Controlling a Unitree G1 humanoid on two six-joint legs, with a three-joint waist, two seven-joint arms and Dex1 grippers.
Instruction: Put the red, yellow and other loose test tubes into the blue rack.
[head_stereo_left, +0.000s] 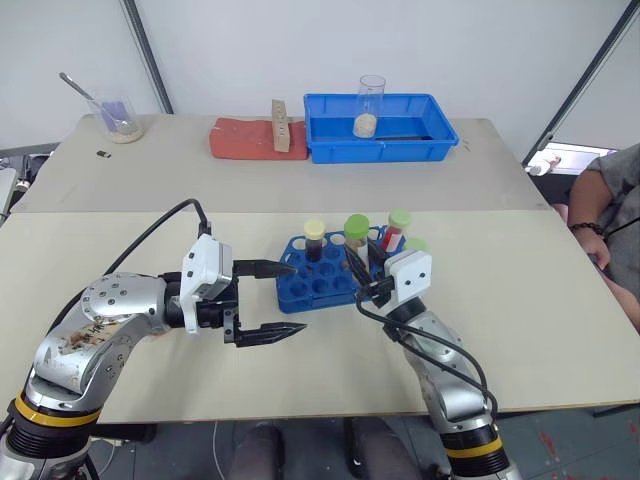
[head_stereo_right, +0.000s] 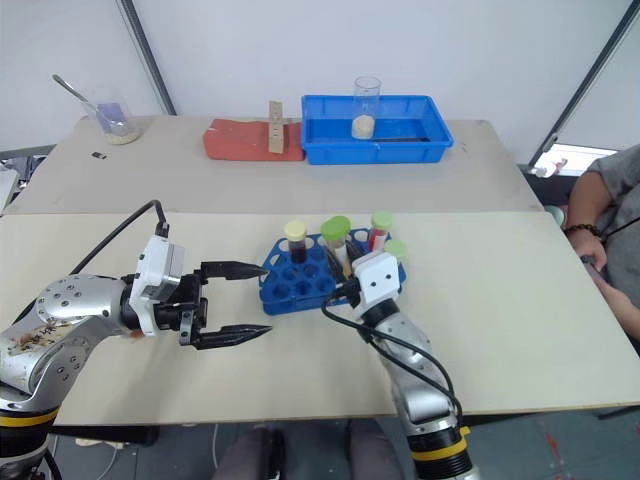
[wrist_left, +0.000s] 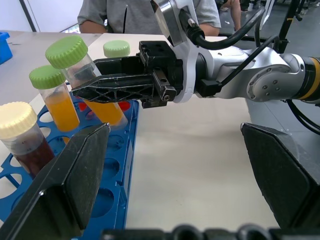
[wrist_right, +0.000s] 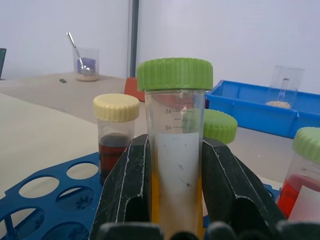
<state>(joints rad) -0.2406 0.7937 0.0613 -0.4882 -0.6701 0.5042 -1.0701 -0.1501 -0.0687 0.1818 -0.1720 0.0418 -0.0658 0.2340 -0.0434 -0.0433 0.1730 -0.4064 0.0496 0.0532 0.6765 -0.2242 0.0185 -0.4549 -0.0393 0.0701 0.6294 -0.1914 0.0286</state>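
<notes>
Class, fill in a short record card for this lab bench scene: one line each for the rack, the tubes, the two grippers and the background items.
rack: blue rack on the near table
dark tube: cream-capped tube, upright in the rack
yellow tubes: two with green caps; one in the rack, the other gripped
red tube: at the rack's far right side
right gripper: shut on the gripped yellow tube over the rack
left gripper: open, beside the rack
background: blue tray holding a glass beaker

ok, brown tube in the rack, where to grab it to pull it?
Probably just under the cream cap, from above: the tube stands upright, its lower part sunk in the rack, and green-capped tubes crowd its right side.
</notes>
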